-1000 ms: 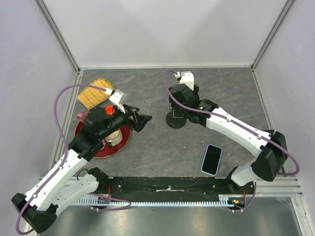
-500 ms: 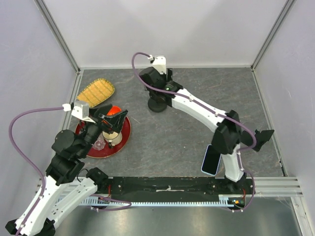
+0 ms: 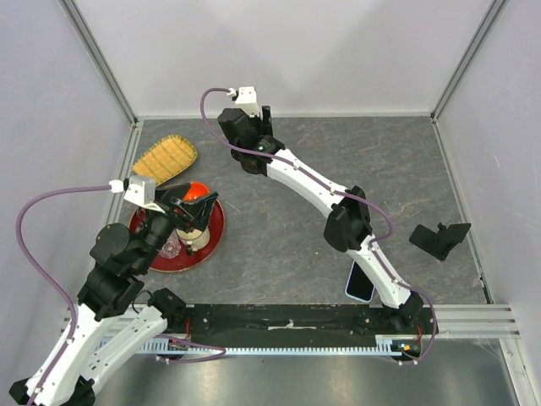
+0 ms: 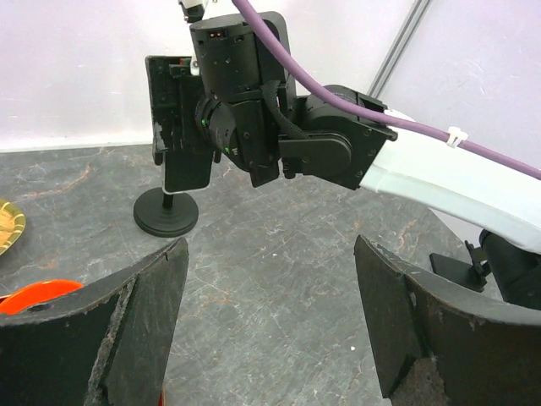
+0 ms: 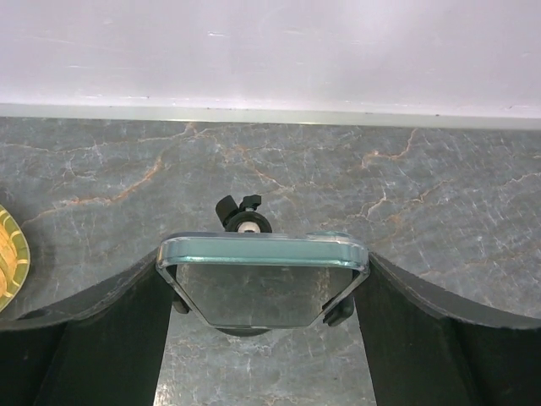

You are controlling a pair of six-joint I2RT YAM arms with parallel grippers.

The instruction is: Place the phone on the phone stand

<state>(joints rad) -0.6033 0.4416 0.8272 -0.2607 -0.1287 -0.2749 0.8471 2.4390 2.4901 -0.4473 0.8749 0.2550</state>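
Phone (image 3: 357, 286) lies flat on the tabletop (image 3: 287, 245) at the near edge, beside the right arm's base. The arm's lower link crosses over it, so only part of it shows. It is well apart from the stand (image 4: 177, 135), which is at the far side, left of centre. The stand's round foot (image 4: 166, 223) sits on the tabletop, with the post upright. Right arm is stretched out fully toward the far-left corner. Right claw (image 5: 265, 271) is clenched on the stand's cradle (image 5: 262, 296), one finger pressing each short side; the wrist view looks down on the cradle's top edge. Left claw (image 4: 270, 245) is released, its fingers spread wide with nothing between them. It hangs above the red plate (image 3: 215, 228) at the left and faces the stand. A yellow woven basket (image 3: 165, 158) lies beyond the plate, close to the left wall. A small black bracket (image 3: 439, 238) sits alone on the right side of the tabletop, apart from the phone; cannot tell what it is.
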